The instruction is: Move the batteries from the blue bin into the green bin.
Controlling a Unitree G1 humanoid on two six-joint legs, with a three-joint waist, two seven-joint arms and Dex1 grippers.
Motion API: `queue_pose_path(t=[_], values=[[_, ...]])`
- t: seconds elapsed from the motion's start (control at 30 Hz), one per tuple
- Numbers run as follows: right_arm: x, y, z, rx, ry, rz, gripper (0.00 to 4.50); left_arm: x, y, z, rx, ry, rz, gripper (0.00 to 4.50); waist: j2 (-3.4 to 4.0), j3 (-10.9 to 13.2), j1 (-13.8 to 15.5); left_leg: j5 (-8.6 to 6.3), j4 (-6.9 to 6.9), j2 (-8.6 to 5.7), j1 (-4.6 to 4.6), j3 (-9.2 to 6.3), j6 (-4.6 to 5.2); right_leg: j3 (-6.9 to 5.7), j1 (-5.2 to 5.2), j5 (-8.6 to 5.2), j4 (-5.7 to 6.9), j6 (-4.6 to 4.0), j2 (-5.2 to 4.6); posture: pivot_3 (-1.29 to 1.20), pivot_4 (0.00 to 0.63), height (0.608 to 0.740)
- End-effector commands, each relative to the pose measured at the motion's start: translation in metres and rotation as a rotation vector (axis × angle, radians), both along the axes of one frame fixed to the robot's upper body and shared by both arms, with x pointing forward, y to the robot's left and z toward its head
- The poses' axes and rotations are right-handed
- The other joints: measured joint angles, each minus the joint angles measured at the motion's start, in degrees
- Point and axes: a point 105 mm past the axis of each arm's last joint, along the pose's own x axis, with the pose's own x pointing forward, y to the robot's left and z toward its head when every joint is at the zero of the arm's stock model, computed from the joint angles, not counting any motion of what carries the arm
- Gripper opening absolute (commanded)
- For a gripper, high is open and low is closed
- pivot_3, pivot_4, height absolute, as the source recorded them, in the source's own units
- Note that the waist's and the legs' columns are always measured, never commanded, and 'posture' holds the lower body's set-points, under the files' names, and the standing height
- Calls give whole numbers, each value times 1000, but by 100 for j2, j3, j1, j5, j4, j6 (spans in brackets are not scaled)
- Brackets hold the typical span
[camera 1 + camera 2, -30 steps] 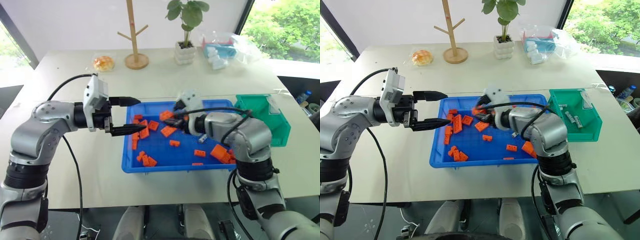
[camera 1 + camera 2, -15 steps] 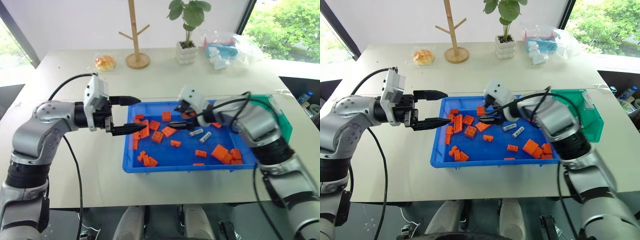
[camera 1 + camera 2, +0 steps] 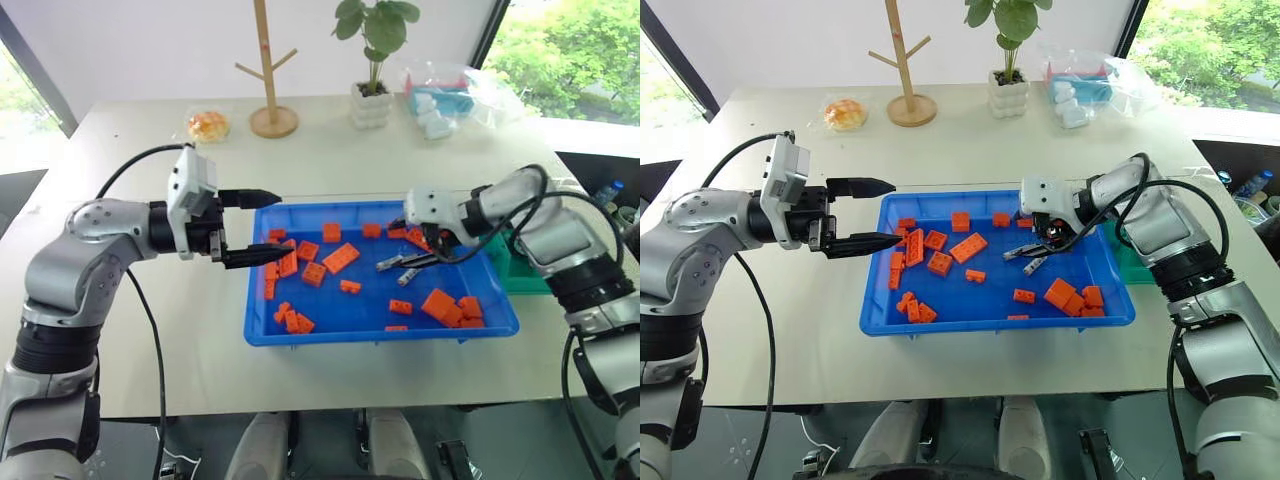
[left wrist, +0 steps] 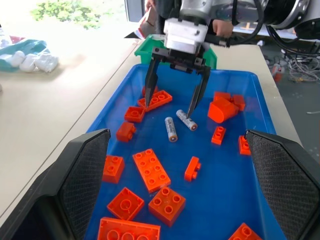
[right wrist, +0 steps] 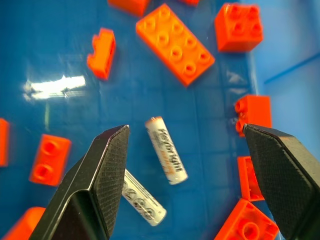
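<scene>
Silver batteries [image 4: 178, 125] flat, long axes diverging | blue bin [image 3: 300, 335] | right fingers [image 4: 194, 102] wide above | left fingers [image 3: 262, 255] wide

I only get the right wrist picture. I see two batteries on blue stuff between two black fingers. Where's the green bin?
Observer: The green bin sits just past the right end of the blue bin, mostly behind the right arm.
Operator: What's the other arm doing?
Observer: The left gripper hovers over the blue bin's left edge, fingers open, holding nothing.
Operator: Are more batteries hiding in the blue one?
Observer: I see none. Apart from your two batteries under the open right gripper, the rest is orange bricks.
</scene>
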Motion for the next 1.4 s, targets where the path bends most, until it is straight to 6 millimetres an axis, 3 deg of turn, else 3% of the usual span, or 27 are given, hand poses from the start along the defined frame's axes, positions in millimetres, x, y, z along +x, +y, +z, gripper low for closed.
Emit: queue_pose_path(t=[0.03,0.27,0.37,0.53,0.57,0.67,0.8,0.9,1.03,1.17,1.4], values=[[7,-2,0,-11,-57,0,3704,-4,-1,12,8,-51,-17,4500,0,0,1,0,0,0,0,0,-1,0,0,0,0,0,0,0,150,693],[16,-16,-21,-67,-71,-30,3704,-3,0,14,12,-54,-15,4500,0,0,3,1,0,-2,0,0,-3,0,0,0,0,0,-2,0,150,693],[16,-16,-24,-64,-68,-29,2838,-3,-1,14,10,-55,-17,4500,0,0,-4,2,0,-2,0,0,-3,0,0,0,1,0,-1,0,150,693],[14,-12,-21,-15,-46,-44,221,-3,-2,14,8,-55,-19,4500,0,0,-3,2,0,-2,1,0,-4,1,1,0,2,0,-1,0,150,693],[12,-10,-17,3,-38,-47,39,-3,-2,14,7,-55,-20,4500,0,0,-2,2,0,-2,1,0,-4,1,1,0,2,0,-1,0,150,693],[9,-9,-1,45,-50,-57,39,-3,-3,13,7,-55,-24,4500,0,0,1,2,0,-2,0,0,-4,1,1,0,2,0,-1,0,150,693],[3,-14,34,119,-95,-106,39,-3,-4,13,6,-55,-29,4500,2,1,8,2,0,-2,0,-1,-4,1,0,0,3,0,-2,0,150,693],[2,-33,58,134,-151,-208,39,-3,-4,12,5,-54,-33,4500,1,1,37,2,0,-5,-1,-1,-4,0,0,0,2,0,-6,0,150,693],[3,-87,82,59,-267,-442,39,-3,-6,10,2,-49,-40,4500,1,2,49,2,1,-10,-2,1,-3,-1,2,0,0,0,-14,0,150,693],[-11,-140,91,-70,-345,-618,39,-2,-8,9,-4,-44,-52,4500,0,2,64,0,-1,-10,-4,2,-2,-2,1,-1,-1,1,-15,0,150,693],[-34,-184,76,-200,-357,-762,39,1,-12,9,-13,-44,-73,4500,3,2,-13,0,0,-5,-1,12,-1,1,0,-1,0,1,-17,0,150,693]])
